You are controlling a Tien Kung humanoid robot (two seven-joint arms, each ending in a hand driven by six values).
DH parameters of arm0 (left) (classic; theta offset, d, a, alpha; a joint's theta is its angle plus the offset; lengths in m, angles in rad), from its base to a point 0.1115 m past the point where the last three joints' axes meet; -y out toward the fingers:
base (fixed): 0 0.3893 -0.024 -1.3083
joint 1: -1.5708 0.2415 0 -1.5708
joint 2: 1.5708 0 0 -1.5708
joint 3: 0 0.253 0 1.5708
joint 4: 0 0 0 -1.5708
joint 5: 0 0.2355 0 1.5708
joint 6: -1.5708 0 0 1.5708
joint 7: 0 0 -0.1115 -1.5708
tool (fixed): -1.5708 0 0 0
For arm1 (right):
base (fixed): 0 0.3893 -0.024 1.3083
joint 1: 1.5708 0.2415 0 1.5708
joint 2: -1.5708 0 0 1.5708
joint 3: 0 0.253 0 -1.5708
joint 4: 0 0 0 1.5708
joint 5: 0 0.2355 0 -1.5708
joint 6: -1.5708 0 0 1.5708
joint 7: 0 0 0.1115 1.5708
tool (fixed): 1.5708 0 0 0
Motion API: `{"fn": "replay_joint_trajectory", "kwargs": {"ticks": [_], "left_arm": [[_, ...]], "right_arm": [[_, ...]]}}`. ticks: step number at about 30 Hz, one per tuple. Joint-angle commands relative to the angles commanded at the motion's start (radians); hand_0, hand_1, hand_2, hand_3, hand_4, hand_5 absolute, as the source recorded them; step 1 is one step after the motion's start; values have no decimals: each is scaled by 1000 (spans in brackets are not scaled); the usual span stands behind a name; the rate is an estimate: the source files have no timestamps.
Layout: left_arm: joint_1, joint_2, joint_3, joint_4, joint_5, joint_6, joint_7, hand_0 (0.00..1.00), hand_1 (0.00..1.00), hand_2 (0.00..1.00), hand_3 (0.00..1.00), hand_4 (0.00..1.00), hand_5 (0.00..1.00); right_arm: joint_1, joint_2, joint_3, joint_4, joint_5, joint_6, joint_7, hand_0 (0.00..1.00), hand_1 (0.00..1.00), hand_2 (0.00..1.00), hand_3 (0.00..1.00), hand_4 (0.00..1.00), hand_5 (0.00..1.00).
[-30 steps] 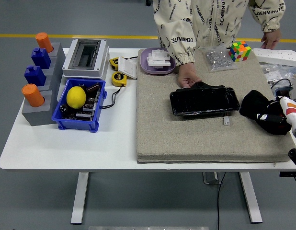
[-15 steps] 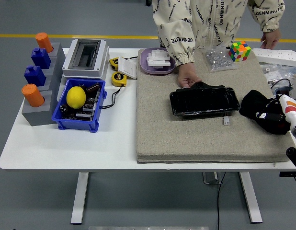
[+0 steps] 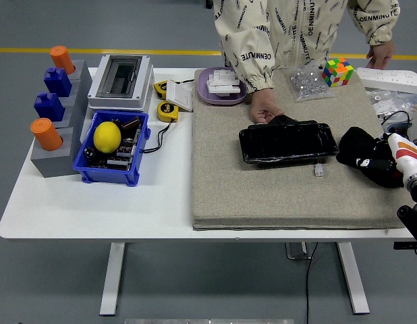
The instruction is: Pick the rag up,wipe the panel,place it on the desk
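Note:
A black panel (image 3: 287, 142) lies flat in the middle of the grey felt mat (image 3: 262, 189). A person's hand (image 3: 265, 108) rests at the panel's far left corner. The black rag (image 3: 355, 144) sits bunched on the mat just right of the panel. My right hand (image 3: 375, 166) comes in from the right edge and lies on the rag's right part, black against black, so its grip does not show. Its white and orange wrist (image 3: 404, 148) is behind it. My left arm is out of view.
A small white connector (image 3: 319, 171) lies just in front of the panel. At the mat's far edge are a colourful cube (image 3: 337, 71), a bag of small parts (image 3: 306, 83) and a purple dish (image 3: 222, 86). A blue bin (image 3: 113, 148) with a lemon stands at the left.
My right hand has shifted slightly left over the rag. The panel and the person's hand have stayed put.

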Motion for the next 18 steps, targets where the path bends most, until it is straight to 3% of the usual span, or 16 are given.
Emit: {"fn": "replay_joint_trajectory", "kwargs": {"ticks": [2, 7, 8, 13, 14, 18], "left_arm": [[0, 0, 1, 0, -1, 0, 0, 605, 637, 637, 560, 630, 443], [1, 0, 2, -1, -1, 0, 0, 605, 637, 637, 560, 630, 443], [2, 1, 2, 0, -1, 0, 0, 605, 636, 637, 560, 631, 445], [4, 2, 3, 0, -1, 0, 0, 605, 636, 637, 560, 631, 445], [4, 2, 3, 0, -1, 0, 0, 605, 636, 637, 561, 631, 445], [4, 2, 5, -1, -2, 0, 0, 605, 636, 637, 561, 631, 445]], "right_arm": [[0, 0, -1, -2, 0, -5, -1, 513, 556, 607, 556, 998, 446], [-4, -1, -2, -2, 0, -22, -2, 513, 556, 607, 556, 998, 446], [-5, 0, -2, -2, -1, -25, -2, 413, 495, 525, 502, 998, 418], [-8, 2, -2, -4, -9, -34, -1, 413, 495, 525, 502, 998, 418], [-9, 2, -3, -5, -10, -35, -1, 333, 431, 480, 471, 983, 380], [-11, 3, -4, -6, -16, -42, -2, 333, 431, 480, 471, 983, 380]]}}
